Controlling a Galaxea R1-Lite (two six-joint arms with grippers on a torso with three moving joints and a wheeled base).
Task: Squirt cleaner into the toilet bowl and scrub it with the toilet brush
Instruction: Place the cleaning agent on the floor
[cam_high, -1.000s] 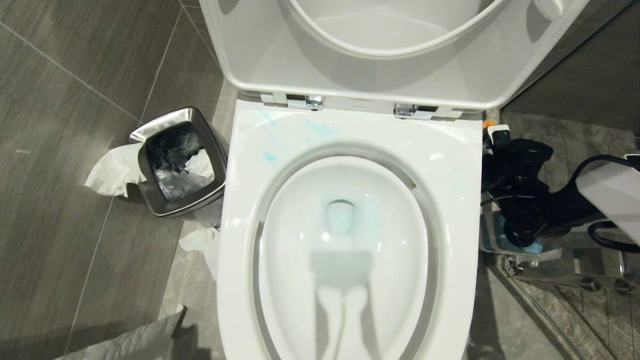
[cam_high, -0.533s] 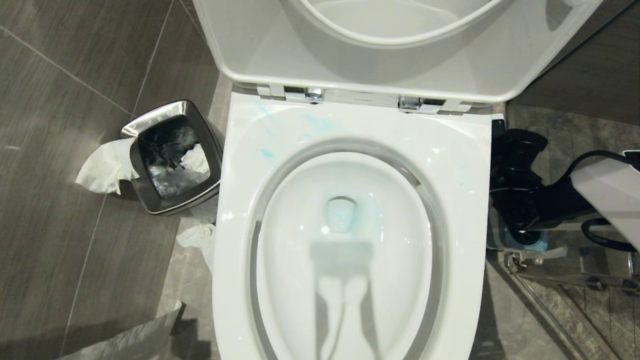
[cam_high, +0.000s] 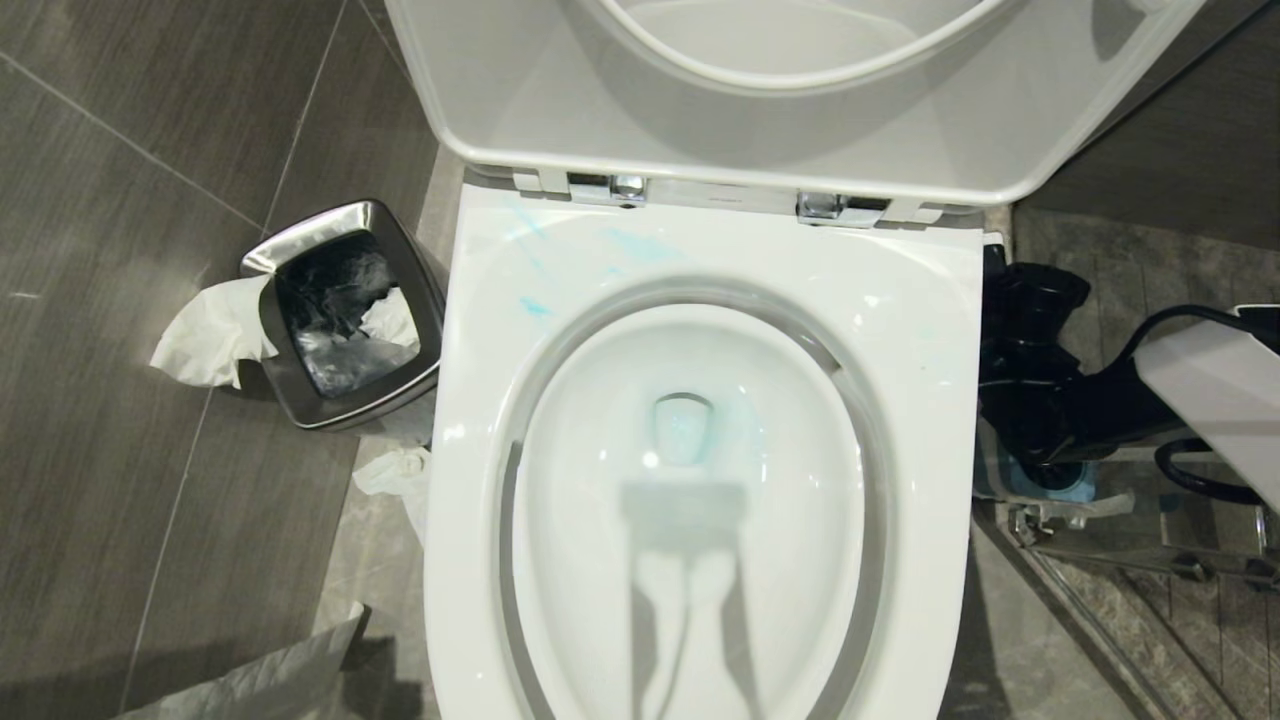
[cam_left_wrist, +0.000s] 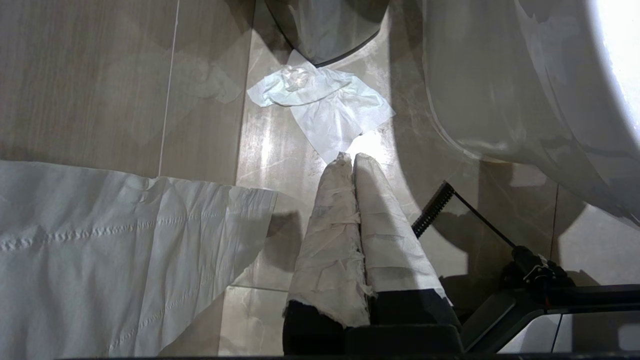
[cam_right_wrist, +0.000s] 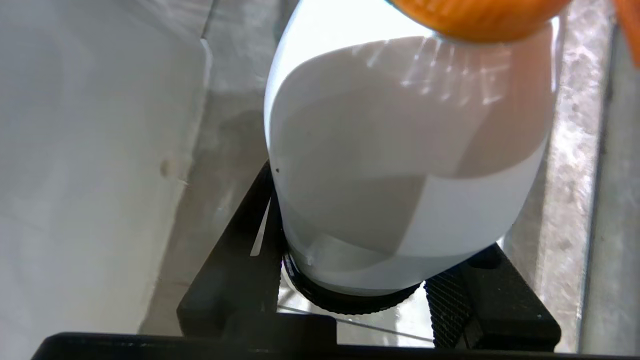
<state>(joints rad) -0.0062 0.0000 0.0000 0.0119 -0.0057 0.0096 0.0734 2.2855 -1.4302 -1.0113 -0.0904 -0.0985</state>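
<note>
The white toilet bowl (cam_high: 930, 420) fills the head view, its seat and lid up, with blue streaks on the rim and a blue tint in the water. My right gripper (cam_high: 1035, 330) is low beside the toilet's right side. In the right wrist view it (cam_right_wrist: 360, 240) is shut on the cleaner (cam_right_wrist: 400, 150), a white bottle with an orange collar (cam_right_wrist: 475, 15) and a dark band between the black fingers (cam_right_wrist: 240, 260). My left gripper (cam_left_wrist: 352, 157), wrapped in white tape, is shut and empty above the floor by the toilet's base (cam_left_wrist: 500, 100). The toilet brush is out of view.
A square steel bin (cam_high: 345, 315) stands left of the toilet, with tissue (cam_high: 210, 335) hanging from it and a crumpled tissue (cam_high: 400, 475) on the floor. A blue holder (cam_high: 1055, 480) and a metal rail (cam_high: 1150, 565) sit at the right. A paper sheet (cam_left_wrist: 100, 250) lies near the left gripper.
The whole head view shifted a little, so the camera moved. The right gripper stays beside the toilet, and the bottle's orange collar no longer shows there.
</note>
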